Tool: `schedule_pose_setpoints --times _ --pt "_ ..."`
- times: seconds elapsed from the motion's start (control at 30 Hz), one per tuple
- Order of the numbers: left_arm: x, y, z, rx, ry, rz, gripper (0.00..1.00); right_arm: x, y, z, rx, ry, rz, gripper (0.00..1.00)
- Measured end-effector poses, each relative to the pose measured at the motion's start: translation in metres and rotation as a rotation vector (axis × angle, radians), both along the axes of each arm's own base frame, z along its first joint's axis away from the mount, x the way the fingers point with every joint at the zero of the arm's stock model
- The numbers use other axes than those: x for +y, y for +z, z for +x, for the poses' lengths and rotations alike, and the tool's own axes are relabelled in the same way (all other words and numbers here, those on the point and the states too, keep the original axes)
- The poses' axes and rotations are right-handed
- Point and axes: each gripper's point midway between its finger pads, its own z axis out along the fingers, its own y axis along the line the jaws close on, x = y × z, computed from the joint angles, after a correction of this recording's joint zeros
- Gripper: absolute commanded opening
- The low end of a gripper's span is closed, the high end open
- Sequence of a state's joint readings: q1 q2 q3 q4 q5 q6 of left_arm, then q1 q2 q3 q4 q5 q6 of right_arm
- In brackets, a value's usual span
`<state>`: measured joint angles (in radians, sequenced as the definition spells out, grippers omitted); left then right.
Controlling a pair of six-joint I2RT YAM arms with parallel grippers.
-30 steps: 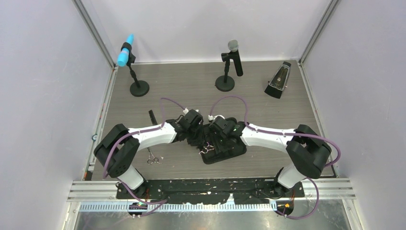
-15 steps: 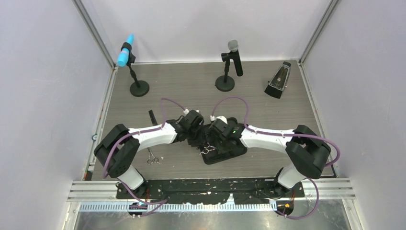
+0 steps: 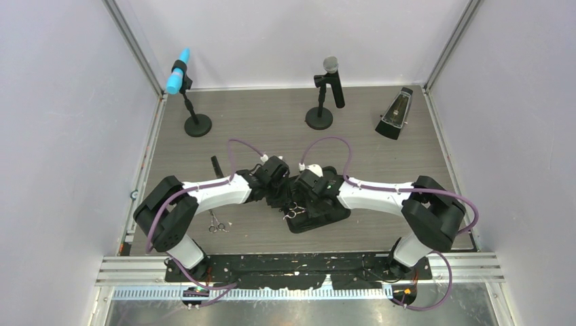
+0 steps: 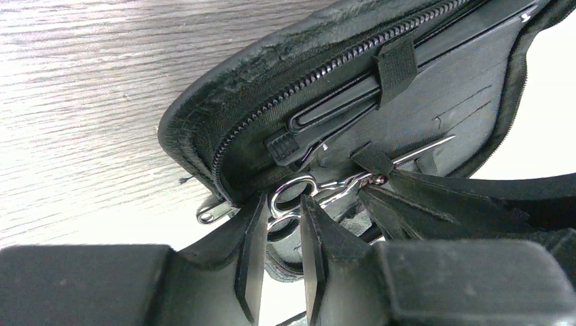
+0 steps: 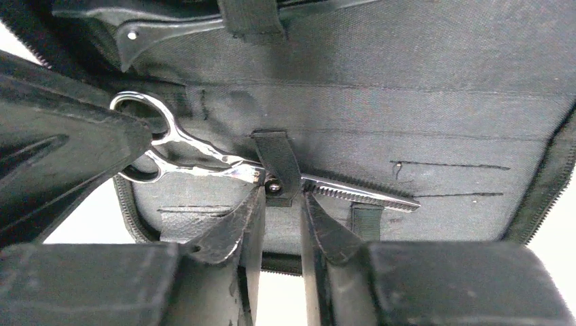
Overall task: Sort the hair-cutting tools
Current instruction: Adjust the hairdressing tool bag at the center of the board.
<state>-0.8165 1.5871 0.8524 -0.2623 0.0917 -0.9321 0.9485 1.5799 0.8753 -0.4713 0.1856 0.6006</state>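
Note:
The black zip case (image 3: 325,216) lies open at the table's middle. One silver scissors (image 3: 293,212) lies in it, its blade tucked under an elastic strap (image 5: 275,159). My left gripper (image 4: 282,204) is narrowly open over the scissors' handle ring (image 4: 291,197) at the case's left edge. My right gripper (image 5: 280,197) is narrowly open, its fingertips on either side of the strap at the scissors' pivot (image 5: 272,185). A black hair clip (image 4: 326,109) sits under another strap. The second scissors (image 3: 217,223) lies on the table to the left. A thin black tool (image 3: 216,165) lies farther back; comb or clip, I cannot tell.
Two microphones on round bases stand at the back: a blue-tipped one (image 3: 195,123) at the left and a grey-headed one (image 3: 319,117) in the middle. A metronome (image 3: 394,115) stands at the back right. The case's zip edge (image 4: 272,102) and pull tab (image 4: 210,212) are close by my left fingers.
My right gripper has edged a little left, closer to the left gripper over the case. The left arm and the scissors have stayed in place.

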Motion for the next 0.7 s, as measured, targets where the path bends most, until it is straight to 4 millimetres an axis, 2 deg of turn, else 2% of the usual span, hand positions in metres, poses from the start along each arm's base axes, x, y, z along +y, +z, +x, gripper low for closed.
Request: schedule_pose_setpoints --times 0.07,0.1,0.33,0.53,0.63,0.7 --pt "0.000 0.000 0.000 0.000 0.000 0.001 0.26 -0.002 -0.001 0.001 -0.001 -0.007 -0.019 0.08" --pt "0.000 0.000 0.000 -0.001 -0.001 0.001 0.26 0.000 -0.001 0.002 -0.001 -0.008 -0.017 0.07" --pt "0.000 -0.001 0.000 -0.009 0.002 0.010 0.26 0.002 0.001 0.002 -0.023 0.025 0.005 0.05" --pt "0.001 -0.001 0.000 -0.013 0.003 0.017 0.25 0.004 0.008 0.001 -0.114 0.092 0.126 0.05" --pt "0.001 -0.002 -0.001 -0.014 0.002 0.024 0.25 0.015 0.029 0.003 -0.196 0.142 0.249 0.05" --pt "0.001 -0.002 -0.001 -0.017 0.003 0.028 0.25 0.026 0.051 0.006 -0.266 0.179 0.345 0.05"
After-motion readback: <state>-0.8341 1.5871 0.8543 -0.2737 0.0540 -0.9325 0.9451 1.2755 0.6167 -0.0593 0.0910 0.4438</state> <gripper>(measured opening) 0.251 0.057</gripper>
